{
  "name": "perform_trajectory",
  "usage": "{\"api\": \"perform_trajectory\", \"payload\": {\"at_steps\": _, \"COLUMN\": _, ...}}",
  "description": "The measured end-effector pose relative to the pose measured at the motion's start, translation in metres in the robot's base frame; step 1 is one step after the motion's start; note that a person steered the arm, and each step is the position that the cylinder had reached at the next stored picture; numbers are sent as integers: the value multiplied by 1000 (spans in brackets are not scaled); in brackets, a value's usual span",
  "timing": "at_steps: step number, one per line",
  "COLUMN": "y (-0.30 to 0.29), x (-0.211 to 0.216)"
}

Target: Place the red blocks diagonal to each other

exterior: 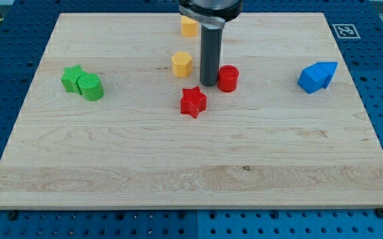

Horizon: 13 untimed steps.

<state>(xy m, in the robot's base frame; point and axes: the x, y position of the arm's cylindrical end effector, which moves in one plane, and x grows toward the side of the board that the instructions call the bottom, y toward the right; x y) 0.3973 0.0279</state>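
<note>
Right now my tip (209, 83) sits touching the red cylinder's (228, 78) left side, the red star (193, 101) just below-left of it. No claw exists to open or close. Seemingly mid-adjustment; the pair already looks roughly diagonal, so only a gentle nudge seems needed.

A pale wooden surface (178, 166) is lying before me on a blue perforated bench (377, 60), light falling evenly.

board (111, 159) | red star (193, 101), red cylinder (228, 78) | yellow (182, 64), green (83, 83), blue (316, 76) blocks, possibly paired
</note>
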Motion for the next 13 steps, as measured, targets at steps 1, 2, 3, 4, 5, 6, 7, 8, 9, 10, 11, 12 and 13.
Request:
{"api": "perform_trajectory", "payload": {"at_steps": 1, "y": 0, "x": -2}}
{"api": "perform_trajectory", "payload": {"at_steps": 2, "y": -7, "x": -16}}
{"api": "perform_trajectory", "payload": {"at_steps": 3, "y": -11, "x": -21}}
{"api": "perform_trajectory", "payload": {"at_steps": 4, "y": 2, "x": -14}}
{"api": "perform_trajectory", "payload": {"at_steps": 5, "y": 32, "x": 2}}
{"api": "perform_trajectory", "payload": {"at_steps": 6, "y": 60, "x": 15}}
{"api": "perform_trajectory", "payload": {"at_steps": 7, "y": 77, "x": 24}}
{"api": "perform_trajectory", "payload": {"at_steps": 8, "y": 64, "x": 31}}
{"api": "perform_trajectory", "payload": {"at_steps": 9, "y": 17, "x": 32}}
{"api": "perform_trajectory", "payload": {"at_steps": 10, "y": -1, "x": 30}}
{"api": "perform_trajectory", "payload": {"at_steps": 11, "y": -14, "x": 30}}
{"api": "perform_trajectory", "payload": {"at_steps": 12, "y": -40, "x": 28}}
{"api": "perform_trajectory", "payload": {"at_steps": 13, "y": -64, "x": 26}}
